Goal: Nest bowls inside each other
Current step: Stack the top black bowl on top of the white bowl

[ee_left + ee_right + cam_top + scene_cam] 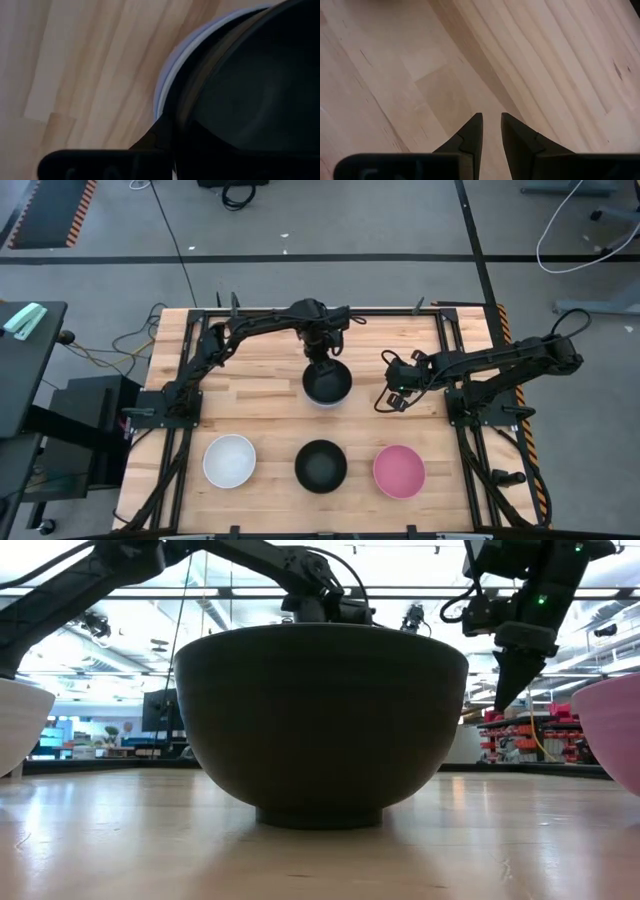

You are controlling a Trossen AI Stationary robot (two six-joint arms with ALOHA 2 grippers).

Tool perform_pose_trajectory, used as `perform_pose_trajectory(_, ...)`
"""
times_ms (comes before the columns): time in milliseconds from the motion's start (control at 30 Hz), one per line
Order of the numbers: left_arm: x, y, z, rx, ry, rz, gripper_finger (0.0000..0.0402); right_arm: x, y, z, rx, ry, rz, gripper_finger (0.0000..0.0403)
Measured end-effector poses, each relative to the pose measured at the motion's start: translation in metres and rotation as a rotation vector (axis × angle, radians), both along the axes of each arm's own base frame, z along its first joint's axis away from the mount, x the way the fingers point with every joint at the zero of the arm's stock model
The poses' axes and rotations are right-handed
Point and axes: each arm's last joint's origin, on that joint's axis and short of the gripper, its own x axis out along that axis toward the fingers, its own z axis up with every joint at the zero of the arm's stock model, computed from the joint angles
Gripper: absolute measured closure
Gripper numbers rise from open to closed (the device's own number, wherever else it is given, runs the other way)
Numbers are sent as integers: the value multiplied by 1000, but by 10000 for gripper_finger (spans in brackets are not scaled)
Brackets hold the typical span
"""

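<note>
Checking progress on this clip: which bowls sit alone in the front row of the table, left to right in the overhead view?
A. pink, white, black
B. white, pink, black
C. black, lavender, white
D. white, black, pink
D: the high view shows a white bowl, a black bowl and a pink bowl in a row, each standing apart, while the left gripper is at a stacked black bowl farther back.

Three bowls stand in a row along the near edge: a white bowl [229, 460], a black bowl [321, 466] and a pink bowl [399, 471], with bare wood gaps between them. A stacked black bowl [327, 383] blocks the middle. The table [250, 410] is bare left of it.
</note>
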Motion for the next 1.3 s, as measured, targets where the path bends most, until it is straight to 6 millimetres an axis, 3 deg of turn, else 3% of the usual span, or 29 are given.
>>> perform_pose_trajectory(233,-1,2,-1,-11,7,18,381,0,0,0,0,0,0,326)
perform_pose_trajectory(767,-10,9,1,-82,48,58,285,0,0,0,0,-3,0,326)
perform_pose_trajectory(1133,-5,7,47,-43,-54,47,232,0,0,0,0,-3,0,326)
perform_pose_trajectory(1300,-6,8,56,-37,-73,56,220,0,0,0,0,-3,0,326)
